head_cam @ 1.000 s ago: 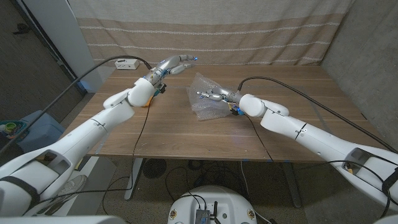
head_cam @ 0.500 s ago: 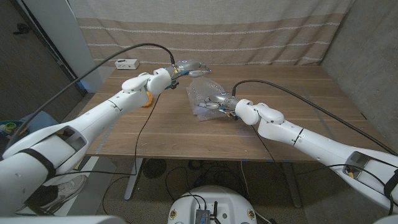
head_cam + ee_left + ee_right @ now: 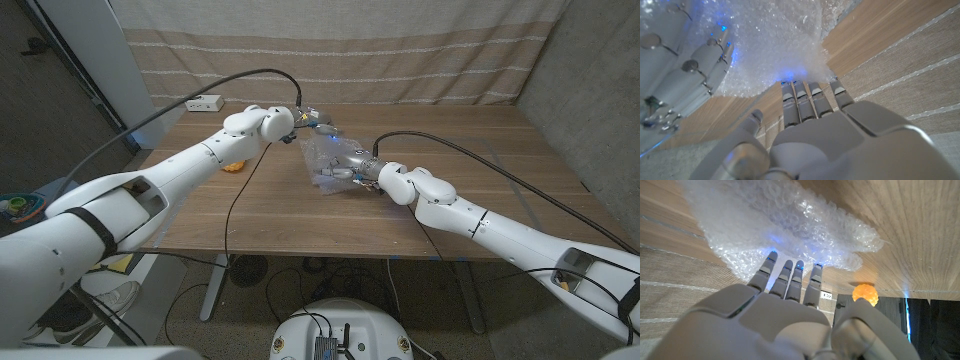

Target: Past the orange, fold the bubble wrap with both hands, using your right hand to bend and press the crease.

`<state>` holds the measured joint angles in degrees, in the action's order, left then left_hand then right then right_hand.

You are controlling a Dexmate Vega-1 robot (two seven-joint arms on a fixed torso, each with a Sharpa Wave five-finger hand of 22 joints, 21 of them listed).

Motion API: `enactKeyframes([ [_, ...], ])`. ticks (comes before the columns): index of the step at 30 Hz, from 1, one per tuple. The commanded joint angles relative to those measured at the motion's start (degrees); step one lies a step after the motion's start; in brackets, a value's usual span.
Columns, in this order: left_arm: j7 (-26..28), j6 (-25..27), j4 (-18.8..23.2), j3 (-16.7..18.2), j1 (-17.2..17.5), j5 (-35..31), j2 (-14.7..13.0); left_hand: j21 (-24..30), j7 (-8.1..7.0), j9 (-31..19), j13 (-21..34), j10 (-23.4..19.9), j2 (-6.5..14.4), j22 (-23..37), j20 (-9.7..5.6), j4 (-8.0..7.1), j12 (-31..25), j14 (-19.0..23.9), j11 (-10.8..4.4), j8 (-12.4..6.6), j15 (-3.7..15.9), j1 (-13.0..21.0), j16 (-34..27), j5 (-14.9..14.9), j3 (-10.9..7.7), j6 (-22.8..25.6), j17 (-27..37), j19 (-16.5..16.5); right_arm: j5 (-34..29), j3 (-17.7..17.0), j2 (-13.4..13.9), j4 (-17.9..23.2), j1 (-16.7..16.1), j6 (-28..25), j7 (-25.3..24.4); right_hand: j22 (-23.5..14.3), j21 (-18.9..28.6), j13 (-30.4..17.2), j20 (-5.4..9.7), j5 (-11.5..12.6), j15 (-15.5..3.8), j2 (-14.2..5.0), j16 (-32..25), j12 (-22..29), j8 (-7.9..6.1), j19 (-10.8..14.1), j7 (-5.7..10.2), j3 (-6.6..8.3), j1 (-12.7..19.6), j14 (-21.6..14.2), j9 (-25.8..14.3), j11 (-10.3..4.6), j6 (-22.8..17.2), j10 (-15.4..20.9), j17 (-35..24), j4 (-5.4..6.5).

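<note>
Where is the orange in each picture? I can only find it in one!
Head view: the orange peeks out just beneath the left arm, on the table's left side, apart from the bubble wrap.
Left wrist view: I can't find it.
Right wrist view: the orange glows beyond the wrap, beside the right hand.
Shared landmark: the bubble wrap, in all three views.

1 bubble wrap sheet [image 3: 328,160], 1 orange [image 3: 234,166], 1 white power strip [image 3: 204,102], 2 robot hands: left hand [image 3: 308,117], right hand [image 3: 347,163].
</note>
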<state>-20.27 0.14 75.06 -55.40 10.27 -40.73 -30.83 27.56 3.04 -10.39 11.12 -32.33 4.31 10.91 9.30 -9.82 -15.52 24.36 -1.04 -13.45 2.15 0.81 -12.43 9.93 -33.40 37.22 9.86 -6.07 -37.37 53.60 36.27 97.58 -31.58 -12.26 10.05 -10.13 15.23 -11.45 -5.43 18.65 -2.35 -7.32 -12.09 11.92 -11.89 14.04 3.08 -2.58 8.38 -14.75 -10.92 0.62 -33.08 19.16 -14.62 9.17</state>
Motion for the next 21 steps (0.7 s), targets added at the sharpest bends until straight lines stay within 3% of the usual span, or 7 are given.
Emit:
enactKeyframes([
  [1, -4.4, 4.5, -2.8, -5.1, -1.9, -3.9, 1.1, -1.1, -0.71, -0.1, 0.0, 2.3, 3.2, 0.1, 0.08, -0.3, 1.8, -3.6, -0.43, 1.89, 0.14, -0.6, 2.0, 0.3, 0.21, -2.0, 0.2, 2.0, -0.2, -1.9, 0.2, 0.3, -0.9, 2.8, -1.8, 0.0, 0.0, -0.1, -0.02, 0.5, -0.57, -1.15, -0.3, 0.4, -0.42, 1.3, -0.27, 0.11, 0.3, -0.7, 0.0, -0.13, -0.6, 0.6, 0.2, -0.5],
  [4, -4.0, 4.7, -3.4, -5.8, -1.9, -4.6, 1.0, -2.0, -1.21, -0.1, 0.0, 5.9, 3.5, 0.2, 0.03, -0.35, 3.6, -6.8, -0.63, 3.12, 0.17, -0.6, 2.4, 0.3, 0.25, -5.5, 0.3, 3.5, 2.5, -3.3, 0.5, -0.5, -1.3, 6.6, -3.5, -0.1, 0.2, -0.1, -0.18, 0.5, -0.86, -0.97, -0.6, 0.5, -0.57, 2.5, -0.35, 0.57, 1.2, -2.0, 0.0, -0.19, -1.3, 1.2, 0.7, -1.18],
  [7, -3.3, 4.3, -4.0, -5.8, -1.8, -4.1, 1.0, -2.8, -2.95, -0.1, 0.0, 8.4, 3.6, 0.2, -0.19, -0.32, 4.5, -9.4, -0.89, 3.67, 0.24, -0.6, 2.6, 0.2, 0.18, -8.9, 0.3, 5.0, 6.1, -5.4, 1.0, -1.4, -2.4, 11.1, -6.6, -0.1, 0.3, 0.0, -0.61, 0.6, -1.25, -0.2, -1.1, 1.0, -2.01, 4.6, -1.13, 1.45, 3.5, -4.5, -0.1, -0.41, -6.4, 3.6, 1.7, -2.72],
  [9, -2.5, 4.0, -4.2, -5.8, -1.7, -3.9, 0.9, -3.4, -4.28, -0.1, 0.1, 11.2, 3.6, 0.2, -0.13, -0.29, 4.9, -11.8, -0.39, 3.7, -0.19, -0.5, 2.6, 0.2, 0.14, -12.2, 0.3, 6.0, 7.3, -6.7, 1.4, -1.3, -3.1, 12.7, -8.2, -0.2, 0.5, 0.0, -1.37, 0.8, -0.67, 0.58, -1.7, 1.8, -2.66, 6.8, -1.35, 2.21, 5.9, -7.0, 0.0, -0.51, -9.6, 7.0, 2.3, -4.41],
  [13, -0.8, 2.3, -5.2, -5.5, -1.7, -2.7, 0.9, -4.3, -6.28, -0.1, 0.1, 16.1, 3.6, 0.3, 0.48, -0.16, 5.3, -15.0, -0.21, 3.82, -1.17, -0.4, 2.5, 0.1, -0.07, -16.5, 0.3, 7.3, 7.4, -8.7, 2.1, 0.1, -4.9, 14.1, -12.1, -0.3, 0.8, -0.1, -1.9, 1.2, -1.18, 1.07, -2.6, 2.0, -2.56, 9.6, -1.56, 4.07, 10.8, -10.2, 0.0, -0.12, -11.1, 9.6, 2.6, -7.85],
  [16, 1.5, -0.1, -6.9, -4.5, -1.5, -0.3, 1.2, -4.6, -8.35, -0.1, 0.2, 20.3, 3.3, 0.3, 0.71, -0.04, 5.3, -16.1, -0.02, 3.93, -2.25, -0.3, 2.2, 0.1, -0.12, -20.9, 0.4, 7.5, 8.9, -10.8, 1.6, 0.4, -6.8, 14.9, -15.9, -0.4, 1.0, -0.1, -1.8, 1.2, -1.56, 1.2, -2.8, 1.9, -2.43, 10.4, -1.48, 4.42, 11.7, -11.2, 0.0, -0.29, -11.3, 9.9, 2.6, -8.54],
  [21, 6.0, -4.5, -8.6, -2.8, -0.8, 3.3, 1.1, -4.5, -8.7, -0.1, 0.2, 20.9, 2.9, 0.3, 0.98, 0.26, 5.1, -16.0, -0.03, 3.73, -2.45, -0.1, 2.0, 0.1, -0.09, -21.6, 0.3, 7.1, 9.7, -13.8, -0.3, -0.7, -9.6, 17.2, -25.5, -0.5, 1.1, -0.2, -1.57, 1.2, -1.51, 0.06, -3.0, 1.5, -0.93, 11.3, -1.43, 5.61, 13.2, -11.9, 0.0, -0.19, -8.3, 9.7, 2.4, -9.36],
])
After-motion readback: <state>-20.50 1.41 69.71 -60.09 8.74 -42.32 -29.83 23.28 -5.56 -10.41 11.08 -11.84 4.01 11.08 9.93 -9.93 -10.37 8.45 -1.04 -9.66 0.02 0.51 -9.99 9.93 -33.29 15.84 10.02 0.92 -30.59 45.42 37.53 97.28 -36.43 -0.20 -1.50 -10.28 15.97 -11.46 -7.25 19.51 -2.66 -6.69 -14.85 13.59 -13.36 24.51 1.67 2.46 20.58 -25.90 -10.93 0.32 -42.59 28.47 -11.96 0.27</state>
